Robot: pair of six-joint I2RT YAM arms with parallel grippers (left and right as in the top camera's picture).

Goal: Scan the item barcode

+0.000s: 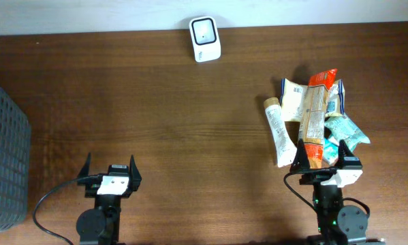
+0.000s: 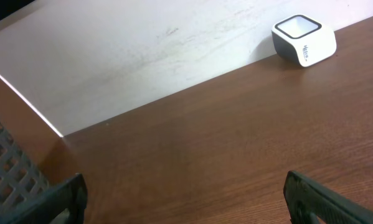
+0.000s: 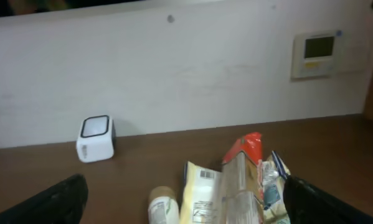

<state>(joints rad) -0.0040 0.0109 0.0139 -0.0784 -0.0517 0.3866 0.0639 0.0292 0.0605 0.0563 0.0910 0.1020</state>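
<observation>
Overhead: broad brown desk (image 1: 156, 102). Grey mesh basket (image 1: 3, 150) at left edge. Heap of snack packets (image 1: 319, 112) with white tube (image 1: 278, 133) alongside, at right, just ahead of right gripper (image 1: 321, 156); that and left gripper (image 1: 110, 163) both spread wide, empty. White barcode scanner (image 1: 205, 39) at far edge, centre.

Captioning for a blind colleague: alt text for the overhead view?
Left gripper and right gripper sit open at the near edge of a table. Snack packets and a tube lie by the right one, a white scanner at the far edge.
</observation>
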